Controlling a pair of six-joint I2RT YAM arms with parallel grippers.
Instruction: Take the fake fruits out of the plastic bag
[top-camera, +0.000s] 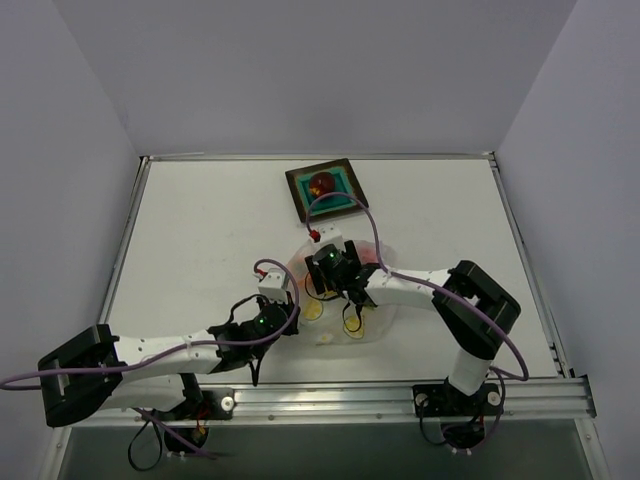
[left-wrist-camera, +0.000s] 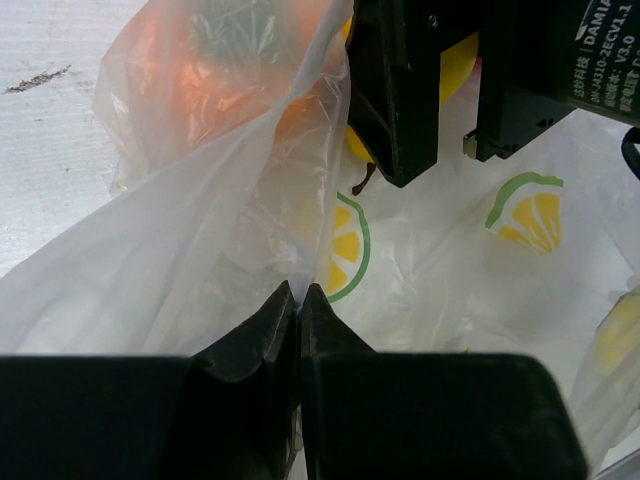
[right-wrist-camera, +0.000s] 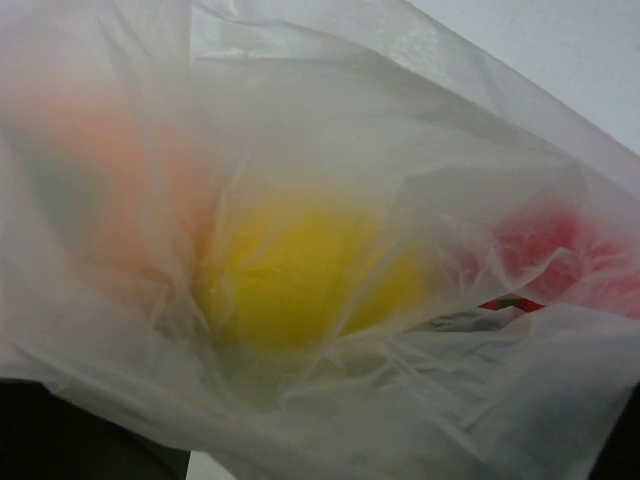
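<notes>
The plastic bag (top-camera: 350, 300) lies crumpled at the table's middle. My left gripper (left-wrist-camera: 300, 292) is shut on a fold of its film (left-wrist-camera: 310, 200); in the top view it (top-camera: 296, 308) is at the bag's left edge. My right gripper (top-camera: 338, 268) reaches into the bag from above. In the left wrist view its fingers (left-wrist-camera: 398, 100) stand apart with the yellow fruit (left-wrist-camera: 456, 62) between them. In the right wrist view, film hides its fingers. Through it show the yellow fruit (right-wrist-camera: 300, 270), the orange fruit (right-wrist-camera: 110, 170) and the red fruit (right-wrist-camera: 550, 240). The maroon fruit (top-camera: 322, 184) sits on the teal plate (top-camera: 340, 202).
The square dark-rimmed plate stands just behind the bag. Raised rails (top-camera: 125, 250) edge the white table left and right, and a metal rail (top-camera: 400, 395) runs along the front. My two arms cross the near half of the table.
</notes>
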